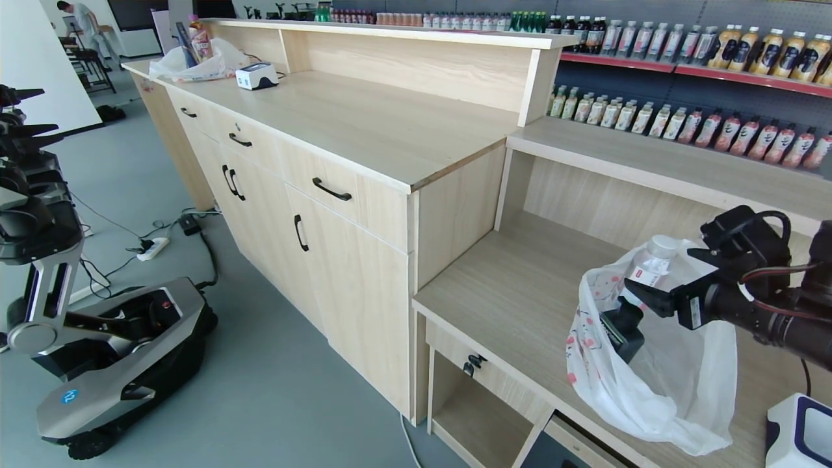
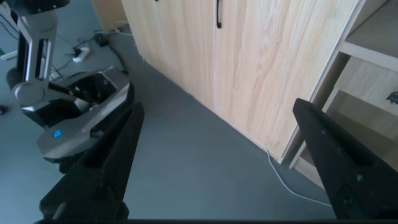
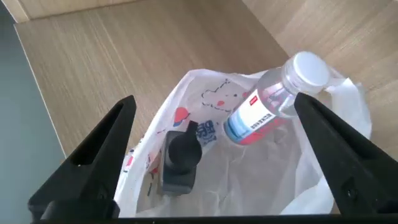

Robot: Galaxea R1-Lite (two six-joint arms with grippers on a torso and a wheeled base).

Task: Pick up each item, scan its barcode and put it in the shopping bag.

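- right gripper (image 3: 216,106) released, jaws spread wide above the shopping bag (image 3: 194,81)
- bottle (image 3: 261,112) lies tilted inside the bag; a black item (image 3: 179,163) sits beside it
- bag stands on the low counter (image 1: 520,292)
- left gripper (image 2: 217,109) released, over the floor (image 2: 186,143)

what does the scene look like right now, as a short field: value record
bag: shopping bag, mouth open, on the lower counter
bottle: clear bottle with white cap, leaning inside the bag, cap end at the rim
other item: dark item, also inside the bag
right gripper: open, above the bag mouth, holding nothing
left gripper: open, over the floor by the cabinet
scanner: on the counter near the bag
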